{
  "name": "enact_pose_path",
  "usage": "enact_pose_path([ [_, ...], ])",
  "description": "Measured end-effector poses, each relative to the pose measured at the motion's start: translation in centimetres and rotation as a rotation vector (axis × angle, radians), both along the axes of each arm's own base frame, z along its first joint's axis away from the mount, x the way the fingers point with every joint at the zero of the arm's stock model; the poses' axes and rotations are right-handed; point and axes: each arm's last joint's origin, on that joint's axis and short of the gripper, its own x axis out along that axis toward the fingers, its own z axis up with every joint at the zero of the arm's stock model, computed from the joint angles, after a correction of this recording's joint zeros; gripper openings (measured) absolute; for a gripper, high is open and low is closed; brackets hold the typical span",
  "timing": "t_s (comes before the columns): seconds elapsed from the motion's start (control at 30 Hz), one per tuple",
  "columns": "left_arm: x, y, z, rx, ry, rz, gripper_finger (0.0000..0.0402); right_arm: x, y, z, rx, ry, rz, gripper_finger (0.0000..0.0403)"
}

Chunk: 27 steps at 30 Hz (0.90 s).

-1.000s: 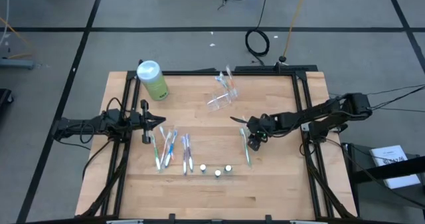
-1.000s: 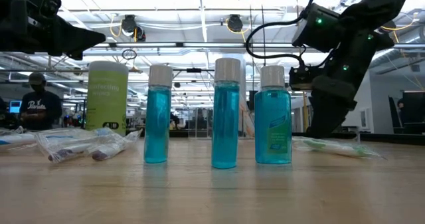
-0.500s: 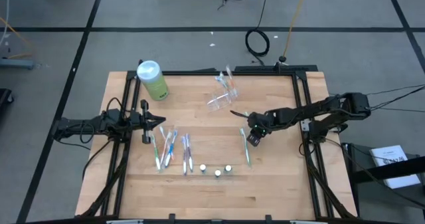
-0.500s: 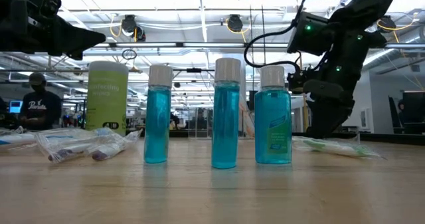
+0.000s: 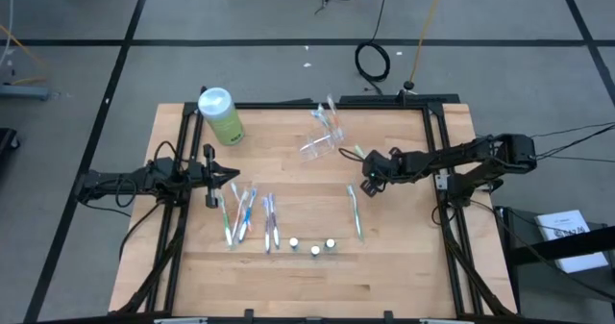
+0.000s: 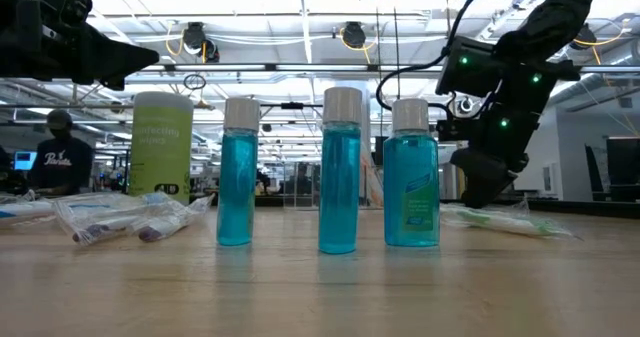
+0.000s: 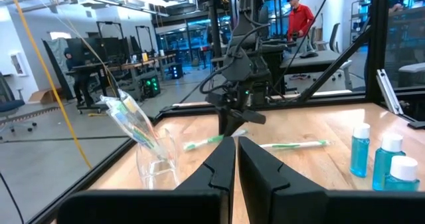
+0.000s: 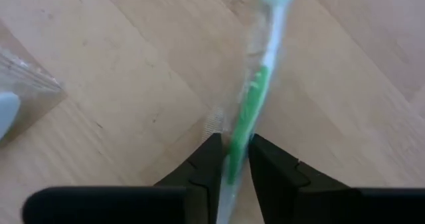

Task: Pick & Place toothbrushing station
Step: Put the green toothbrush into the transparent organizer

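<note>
The toothbrushing station [image 5: 320, 143], a small clear holder, stands toward the far middle of the table with wrapped brushes in it; the left wrist view shows the station [image 7: 155, 165] too. Just right of it, my right gripper [image 5: 366, 174] slants down, shut on a green toothbrush [image 5: 350, 153] in a clear wrapper. The brush's free end points toward the station. My left gripper [image 5: 233, 175] waits shut, level above the table's left side. My right gripper pinches the green toothbrush's handle [image 8: 234, 141] between its two fingers, which slant down from the table's right and lie across the brush. The brush sticks out nearly level toward the station. I cannot tell whether its free end [image 7: 190, 145] touches the table.
A light-green bottle [image 5: 221, 115] stands at the far left. Several wrapped toothbrushes [image 5: 245, 214] lie left of centre. Three small blue bottles [image 5: 312, 246] stand near the front. Another toothbrush [image 5: 356, 214] lies near my right gripper. People [image 7: 300, 16] move beyond the table.
My right gripper has moved toward the table's far edge, away from the toothbrush lying on the table, and has swung and tipped as it went. It now stands just right of the station. My left arm has kept still.
</note>
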Motion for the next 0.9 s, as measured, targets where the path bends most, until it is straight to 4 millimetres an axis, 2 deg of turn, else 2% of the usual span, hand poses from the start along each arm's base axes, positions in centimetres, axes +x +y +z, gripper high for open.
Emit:
enact_pose_path([
  [0.2, 0.0, 0.0, 0.0, 0.000, 0.000, 0.000, 0.0026, 0.1, 0.0, 0.0, 0.045, -0.012, 0.039, 0.0016],
  [0.4, 0.0, 0.0, 0.0, 0.000, 0.000, 0.000, 0.0026, 0.4, 0.0, 0.2, 0.047, -0.031, 0.099, 0.0014],
  [0.53, 0.0, 0.0, 0.0, 0.000, 0.000, 0.000, 0.0026, 0.4, 0.1, 1.3, 0.038, -0.097, 0.132, 0.0014],
  [0.7, 0.0, 0.0, 0.0, 0.000, 0.000, 0.001, 0.0026, 0.2, 0.1, 4.1, -0.006, -0.266, 0.145, 0.0014],
  [0.9, 0.0, 0.0, 0.0, 0.000, 0.000, 0.000, 0.0026, 0.2, 0.1, 6.2, -0.068, -0.398, 0.176, 0.0014],
])
